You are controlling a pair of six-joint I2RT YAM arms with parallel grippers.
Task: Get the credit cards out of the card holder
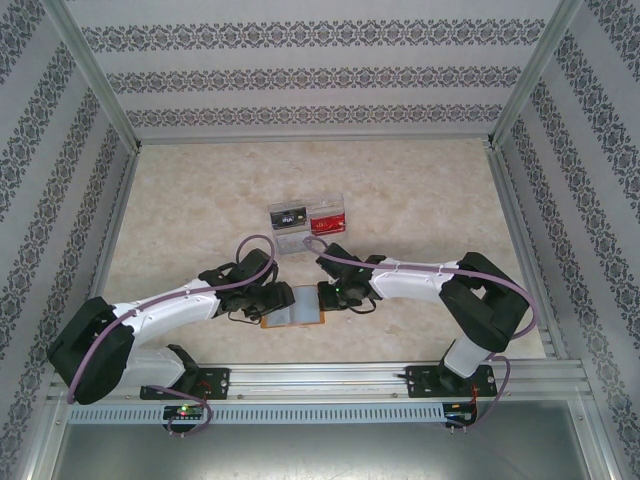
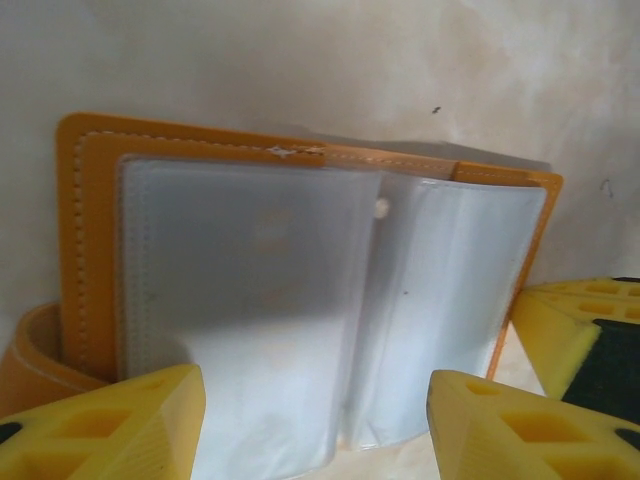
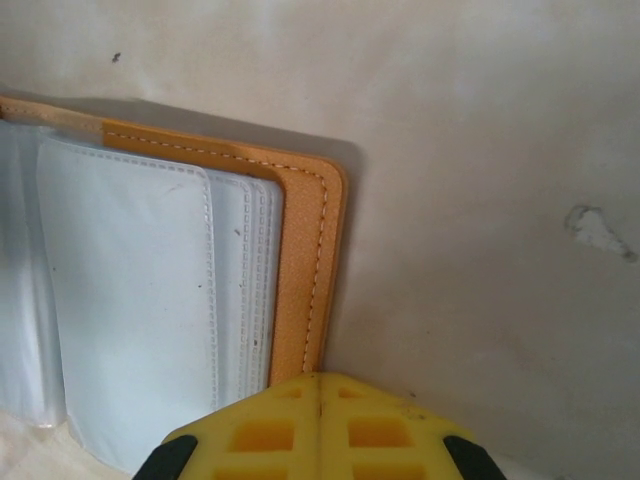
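Note:
The card holder [image 1: 293, 307] lies open on the table between my two grippers, orange-tan cover down, cloudy grey-blue sleeves [image 2: 300, 300] facing up. I cannot tell whether a card sits inside the sleeves. My left gripper [image 2: 315, 420] is open, and its yellow fingers [image 2: 110, 425] straddle the near edge of the sleeves. My right gripper [image 3: 318, 382] is shut, with its tip at the right-hand edge of the orange cover [image 3: 305, 270]; the cover's edge is most likely between its fingers. A red card [image 1: 326, 220] and a dark card [image 1: 288, 215] rest in the clear tray at the back.
The clear plastic tray [image 1: 306, 226] stands just behind the two grippers, mid-table. Patterned walls and metal rails [image 1: 120, 220] fence the table on three sides. Purple cables [image 1: 250, 245] loop over both wrists.

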